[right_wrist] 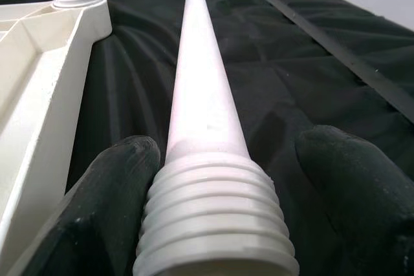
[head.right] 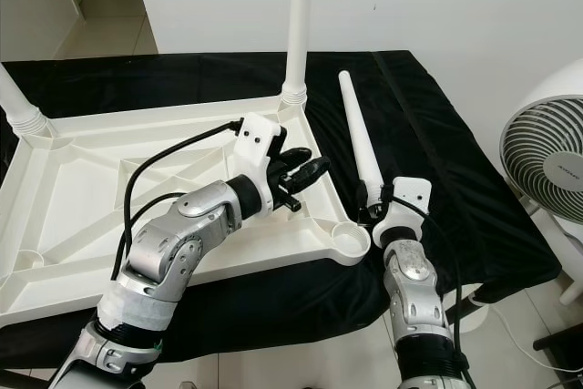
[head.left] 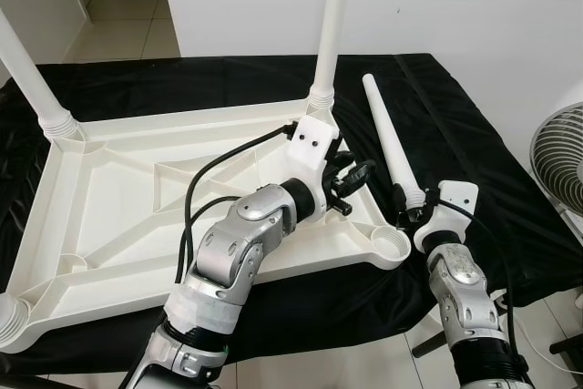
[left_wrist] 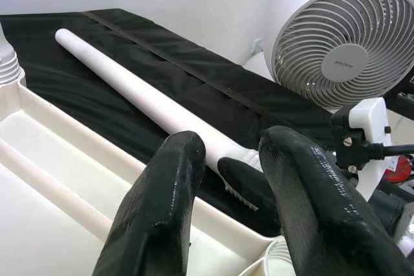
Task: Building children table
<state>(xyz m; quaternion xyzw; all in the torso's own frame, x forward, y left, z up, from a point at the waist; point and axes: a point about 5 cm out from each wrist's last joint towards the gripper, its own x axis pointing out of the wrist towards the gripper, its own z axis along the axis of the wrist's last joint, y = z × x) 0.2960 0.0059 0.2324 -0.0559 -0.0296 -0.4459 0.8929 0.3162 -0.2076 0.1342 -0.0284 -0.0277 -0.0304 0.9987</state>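
A: Right gripper (head.left: 407,209) in left eye view: fingers spread either side of the loose leg (head.left: 386,138), at its threaded end, not yet closed. Leg lies on the black cloth (head.left: 474,161) just beside the upturned tabletop (head.left: 118,225). Empty socket (head.left: 392,245) sits at the near right corner, close to that threaded end.

B: And the left?

A: Left gripper (head.left: 351,179) hovers over the tabletop's right rim, fingers apart, holding nothing. Three legs look fitted already, incl. the far-right leg (head.left: 330,25).

B: Right eye view add anything?

A: Same layout. Fan (head.right: 547,157) stands off to the right, near the table edge, so swing the leg's tip inward, not out toward it.

B: Left wrist view?

A: Its two fingers (left_wrist: 155,205) are parted w/ the loose leg running past beyond them. I'd say use this arm to press down on the rim while the other screws.

B: Right wrist view?

A: Threads front & centre, one finger (right_wrist: 107,198) touching the leg's side, the other (right_wrist: 356,185) well apart. My take: close just above the threads, not on them, lift, stand it upright, seat it straight in the socket before turning, else it'll cross-thread.
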